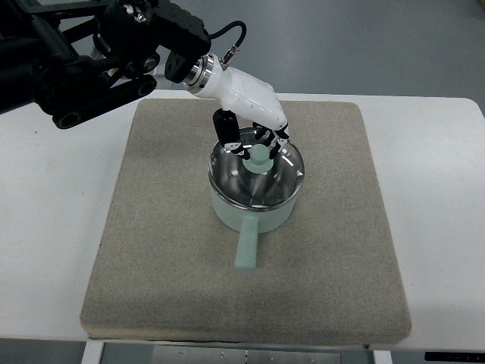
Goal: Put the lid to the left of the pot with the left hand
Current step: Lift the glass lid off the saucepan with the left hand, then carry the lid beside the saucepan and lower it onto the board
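A pale green pot stands mid-mat with its handle pointing toward the near edge. Its shiny glass lid rests on top, with a pale green knob at the centre. My left hand, white with black fingers, reaches in from the upper left and hangs directly over the lid. The fingers curl around the knob on both sides and look closed on it. The lid still sits level on the pot's rim.
A grey felt mat covers the middle of the white table. Bare mat lies left of the pot. My black left arm crosses the top left corner.
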### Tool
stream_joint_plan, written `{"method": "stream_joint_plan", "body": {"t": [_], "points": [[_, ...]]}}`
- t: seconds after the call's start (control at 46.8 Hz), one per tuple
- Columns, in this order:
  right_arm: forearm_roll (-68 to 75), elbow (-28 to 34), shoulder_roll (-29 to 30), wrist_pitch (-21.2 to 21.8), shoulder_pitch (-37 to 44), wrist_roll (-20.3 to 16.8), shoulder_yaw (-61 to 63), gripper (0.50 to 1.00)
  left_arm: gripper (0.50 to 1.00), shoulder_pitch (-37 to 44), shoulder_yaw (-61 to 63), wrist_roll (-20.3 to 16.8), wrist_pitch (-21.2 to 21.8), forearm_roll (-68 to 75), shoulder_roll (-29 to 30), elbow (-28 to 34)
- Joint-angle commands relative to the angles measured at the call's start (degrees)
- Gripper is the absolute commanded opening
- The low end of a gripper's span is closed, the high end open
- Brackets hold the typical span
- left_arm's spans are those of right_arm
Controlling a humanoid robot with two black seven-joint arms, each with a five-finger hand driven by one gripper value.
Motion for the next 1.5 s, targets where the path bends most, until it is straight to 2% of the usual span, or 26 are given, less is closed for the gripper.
{"method": "stream_joint_plan", "body": {"t": [0.0, 0.748, 0.983, 1.219, 1.475], "points": [[0.0, 0.0, 0.0, 0.0, 0.0, 0.0, 0.0, 0.921, 0.5, 0.0, -1.2, 0.0, 0.0, -1.1, 0.0, 0.2], [0.0, 0.0, 0.0, 0.0, 0.0, 0.0, -0.1, 0.921, 0.5, 0.5, -1.8, 0.0, 0.4, -2.2, 2.3, 1.0], [0.0, 0.0, 0.0, -0.1, 0.0, 0.0, -0.1, 0.921, 0.5, 0.9, -1.7, 0.0, 0.6, -6.0, 3.0, 8.4], [0.0, 0.1, 0.0, 0.0, 0.0, 0.0, 0.0, 0.921, 0.5, 1.2, -0.8, 0.0, 0.7, -7.8, 7.0, 14.5], [0.0, 0.0, 0.0, 0.0, 0.0, 0.0, 0.0, 0.921, 0.5, 5.0, 0.3, 0.0, 0.9, -7.0, 13.8, 14.4]]}}
